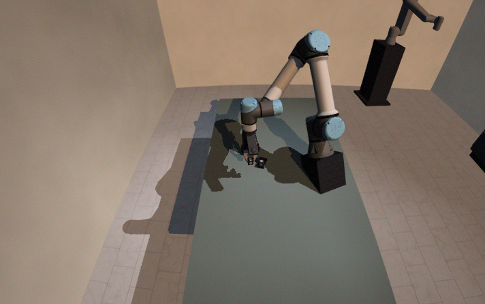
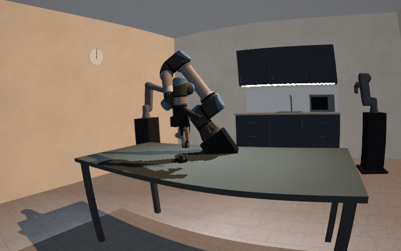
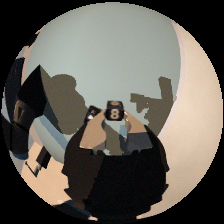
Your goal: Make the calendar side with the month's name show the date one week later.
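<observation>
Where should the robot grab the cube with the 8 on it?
On two opposite flat sides, coming from above, as the gripper does now. The cube has parallel faces that the fingers can press squarely, and the 8 face stays uncovered.

Dim warm light, hard jagged arm shadows across table (image 1: pixel 272 229) & floor; wrist view fisheye, black-vignetted, lo-res.

My jaws close on a small black cube (image 3: pixel 115 111) bearing a pale digit 8. My gripper (image 1: pixel 251 157) is dark grey with tan fingers. My arm (image 1: pixel 321 80) has cream links and light blue joint caps. The table top (image 1: pixel 278 229) is matt grey-green with brown shadow patches; my pedestal (image 1: pixel 327 175) is black.
</observation>
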Controlling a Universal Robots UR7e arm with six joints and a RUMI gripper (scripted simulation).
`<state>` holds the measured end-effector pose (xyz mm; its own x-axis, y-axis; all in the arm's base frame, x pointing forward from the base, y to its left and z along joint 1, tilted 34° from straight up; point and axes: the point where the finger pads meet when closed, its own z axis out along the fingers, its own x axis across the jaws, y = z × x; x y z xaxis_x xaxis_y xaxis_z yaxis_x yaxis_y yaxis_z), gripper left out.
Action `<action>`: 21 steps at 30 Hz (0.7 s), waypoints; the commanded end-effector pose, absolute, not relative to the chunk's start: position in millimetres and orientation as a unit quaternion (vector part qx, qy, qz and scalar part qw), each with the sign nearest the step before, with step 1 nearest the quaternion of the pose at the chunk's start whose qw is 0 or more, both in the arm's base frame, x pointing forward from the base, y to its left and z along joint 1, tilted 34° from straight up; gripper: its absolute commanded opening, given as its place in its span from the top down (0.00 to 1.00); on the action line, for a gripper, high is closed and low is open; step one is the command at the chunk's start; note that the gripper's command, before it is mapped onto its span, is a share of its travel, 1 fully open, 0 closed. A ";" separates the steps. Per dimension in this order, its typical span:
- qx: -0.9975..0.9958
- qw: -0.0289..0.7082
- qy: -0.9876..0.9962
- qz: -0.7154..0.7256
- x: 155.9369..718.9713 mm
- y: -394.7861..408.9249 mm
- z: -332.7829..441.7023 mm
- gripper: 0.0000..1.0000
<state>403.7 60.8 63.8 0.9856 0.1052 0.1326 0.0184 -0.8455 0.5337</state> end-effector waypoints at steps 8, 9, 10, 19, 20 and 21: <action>0.955 0.282 0.063 0.069 417.8 77.0 51.2 0.90; 0.955 0.282 0.063 0.069 417.8 77.0 51.2 0.90; 0.955 0.282 0.063 0.069 417.8 77.0 51.2 0.90; 0.955 0.282 0.063 0.069 417.8 77.0 51.1 0.90; 0.955 0.282 0.063 0.069 417.8 76.9 51.0 0.90; 0.955 0.282 0.063 0.069 417.9 76.7 50.7 0.90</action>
